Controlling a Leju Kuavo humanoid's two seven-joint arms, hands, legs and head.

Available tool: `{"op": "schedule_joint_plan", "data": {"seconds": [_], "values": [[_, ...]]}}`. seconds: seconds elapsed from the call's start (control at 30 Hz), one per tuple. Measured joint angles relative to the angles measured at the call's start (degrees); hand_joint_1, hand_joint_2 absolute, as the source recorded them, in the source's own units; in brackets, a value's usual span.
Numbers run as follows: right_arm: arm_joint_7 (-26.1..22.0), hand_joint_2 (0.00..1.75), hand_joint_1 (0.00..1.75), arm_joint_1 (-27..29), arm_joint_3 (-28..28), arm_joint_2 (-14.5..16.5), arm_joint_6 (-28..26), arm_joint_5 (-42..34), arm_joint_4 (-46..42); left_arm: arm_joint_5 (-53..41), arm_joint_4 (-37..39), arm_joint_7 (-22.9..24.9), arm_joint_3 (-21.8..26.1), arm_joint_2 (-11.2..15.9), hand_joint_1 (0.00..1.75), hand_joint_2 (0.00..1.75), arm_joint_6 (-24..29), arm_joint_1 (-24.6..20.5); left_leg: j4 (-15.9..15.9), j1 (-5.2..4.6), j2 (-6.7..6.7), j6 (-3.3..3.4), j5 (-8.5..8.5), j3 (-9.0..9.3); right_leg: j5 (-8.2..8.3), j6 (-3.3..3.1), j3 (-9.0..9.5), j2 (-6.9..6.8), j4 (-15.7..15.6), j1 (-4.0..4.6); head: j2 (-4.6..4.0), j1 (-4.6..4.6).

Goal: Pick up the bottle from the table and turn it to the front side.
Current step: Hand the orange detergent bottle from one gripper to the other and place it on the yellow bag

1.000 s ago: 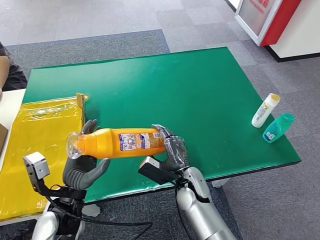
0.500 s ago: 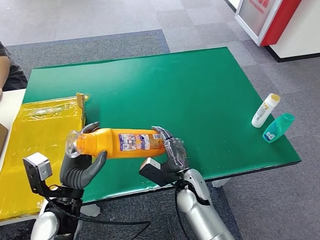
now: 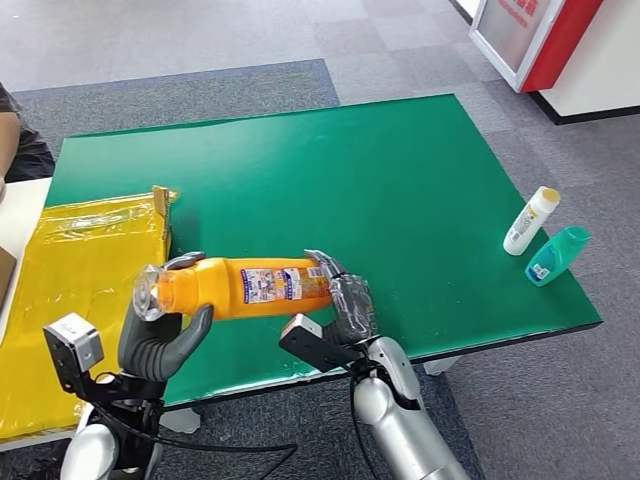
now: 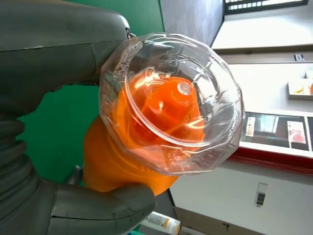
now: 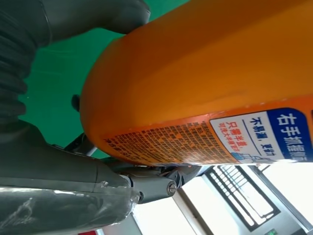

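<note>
An orange bottle [image 3: 234, 285] with a clear cap [image 3: 145, 290] and a blue and white label is held level above the near edge of the green table [image 3: 392, 180]. My left hand [image 3: 155, 340] grips its neck, just behind the cap. My right hand [image 3: 343, 305] grips its base end. In the left wrist view the clear cap [image 4: 173, 105] faces the camera, with my left hand [image 4: 66, 117] wrapped round the orange neck behind it. The right wrist view shows the bottle's orange body and label [image 5: 207, 78] close up, held by my right hand [image 5: 62, 181].
A white bottle [image 3: 531, 220] and a teal bottle [image 3: 557, 255] stand at the table's right edge. A yellow bag [image 3: 83, 290] covers the surface to the left. A person's arm [image 3: 11, 135] shows at the far left. A red and white cabinet [image 3: 528, 35] stands beyond.
The left hand has closed tighter round the bottle's neck and its wrist has sunk slightly. The bottle has barely moved; the right hand holds still.
</note>
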Motion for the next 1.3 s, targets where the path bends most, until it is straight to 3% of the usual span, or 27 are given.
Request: {"op": "schedule_joint_plan", "data": {"seconds": [0.2, 0.43, 0.77, 1.07, 1.3], "values": [[-0.09, 1.75, 0.0, 0.25, -0.13, 0.0, 0.49, -1.46, -1.21, -4.18, -1.17, -0.49, 0.15, 0.11, 1.75, 1.75, 2.17, 0.0, 0.0, 0.0, 0.0, 0.0, 0.0, 0.0, 0.0, 0.0, -0.01, 0.0, 0.0, 0.0, 0.0, 0.01], [-0.32, 1.75, 0.0, 1.25, -1.13, 0.0, 1.13, -2.59, -3.85, -16.51, -4.19, 2.07, 0.97, 0.82, 1.75, 1.75, 5.9, -0.84, 0.0, 0.0, 0.0, 0.0, 0.0, 0.01, 0.0, 0.0, -0.02, 0.0, 0.0, 0.0, 0.0, 0.0], [-0.89, 1.75, 0.0, 2.6, -3.14, 0.0, 2.08, -3.14, -6.59, -34.11, -8.4, 8.34, 0.96, 2.35, 1.75, 1.75, 5.73, -7.02, 0.0, 0.0, 0.0, 0.0, 0.02, 0.01, 0.02, -0.01, -0.01, 0.0, 0.0, 0.0, 0.0, -0.01], [-1.56, 1.75, 0.0, 2.95, -4.45, 0.0, 2.75, -3.35, -6.98, -43.25, -6.84, 18.04, -6.27, 8.2, 1.75, 1.75, -2.85, -16.12, 0.0, 0.0, 0.01, 0.0, 0.04, 0.02, 0.05, -0.04, -0.03, 0.01, 0.0, 0.0, 0.0, -0.01], [-1.77, 1.75, 0.0, 3.01, -5.72, 0.0, 2.92, -3.38, -7.24, -45.38, -4.65, 22.55, -13.31, 13.66, 1.75, 1.75, -6.0, -18.81, 0.0, 0.0, 0.01, -0.01, 0.03, 0.01, 0.04, -0.04, -0.05, 0.02, 0.0, 0.0, 0.0, 0.0]]}}
